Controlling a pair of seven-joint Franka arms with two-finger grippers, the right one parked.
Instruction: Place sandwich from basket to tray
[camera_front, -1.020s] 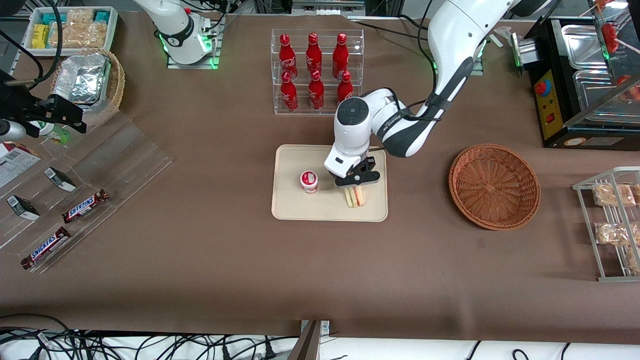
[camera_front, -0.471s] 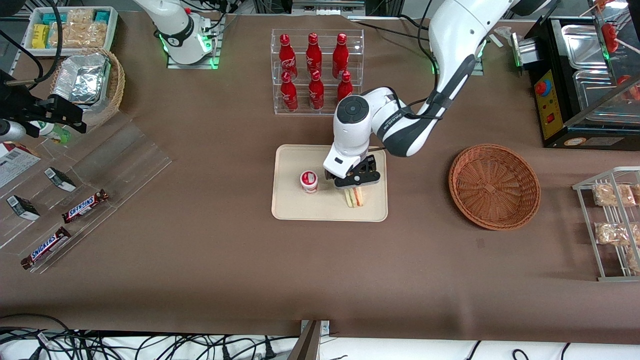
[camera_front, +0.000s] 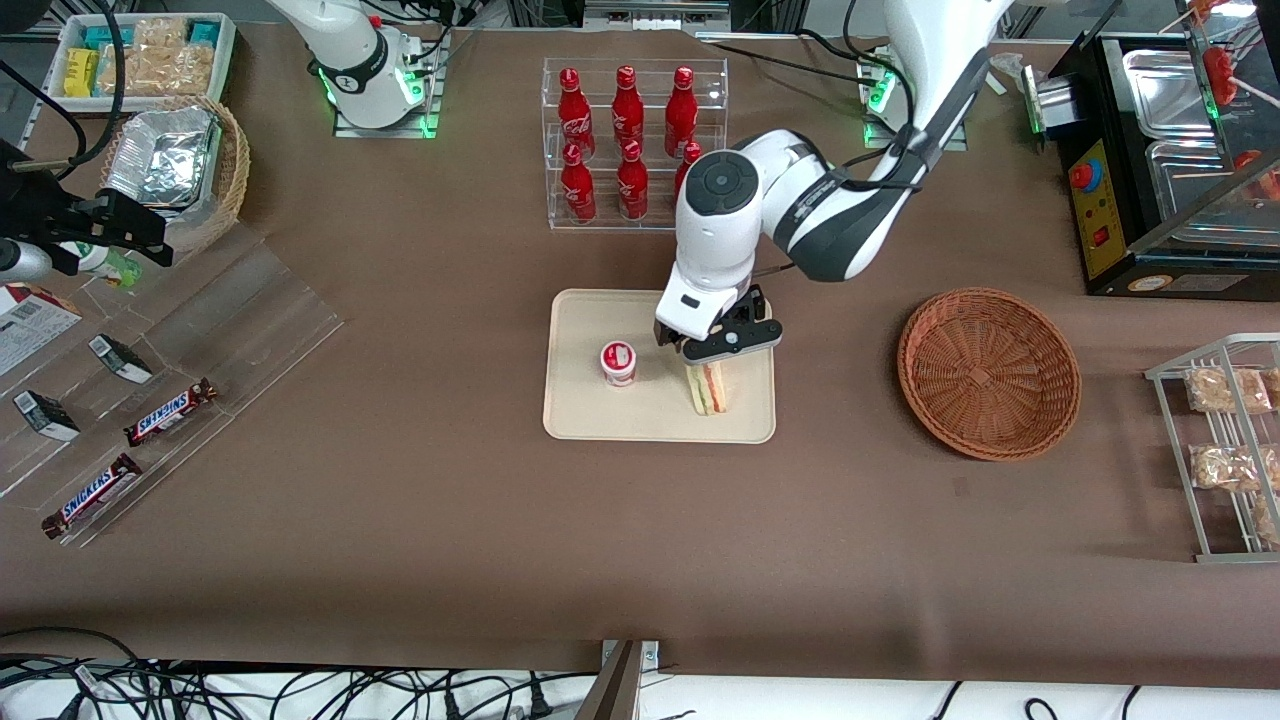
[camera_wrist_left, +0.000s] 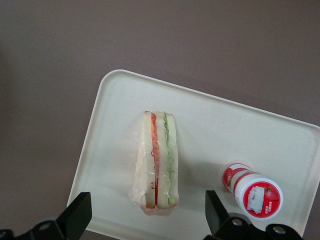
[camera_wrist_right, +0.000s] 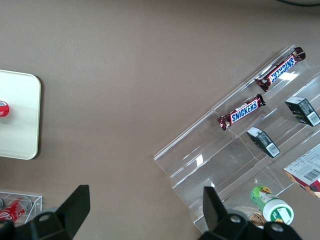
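The small triangular wedge sandwich in clear wrap (camera_front: 709, 389), pale bread with green, red and orange layers, is standing on its edge on the flat cream-beige rectangular tray (camera_front: 590, 415), at the side of the tray toward the working arm's end of the surface. It is sitting free there, nothing gripping it. Beside it on the tray, toward the parked arm's end, a small white cup with a red lid (camera_front: 619, 362) is standing upright, a clear gap between the two, so the sandwich looks to have been given its own spot.

Well above the sandwich, the left arm's hand (camera_front: 722, 348) is rising away, fingers spread wide apart and holding nothing; in the wrist view the black fingers (camera_wrist_left: 76, 218) are flanking the sandwich (camera_wrist_left: 156, 169) with tray (camera_wrist_left: 210, 125) showing on both sides. I'd judge the placing as done.

Toward the working arm's end, well apart, the round reddish-brown woven wicker basket (camera_front: 988, 372) is lying empty. Farther off, a clear rack of red bottles (camera_front: 630, 140) is standing.
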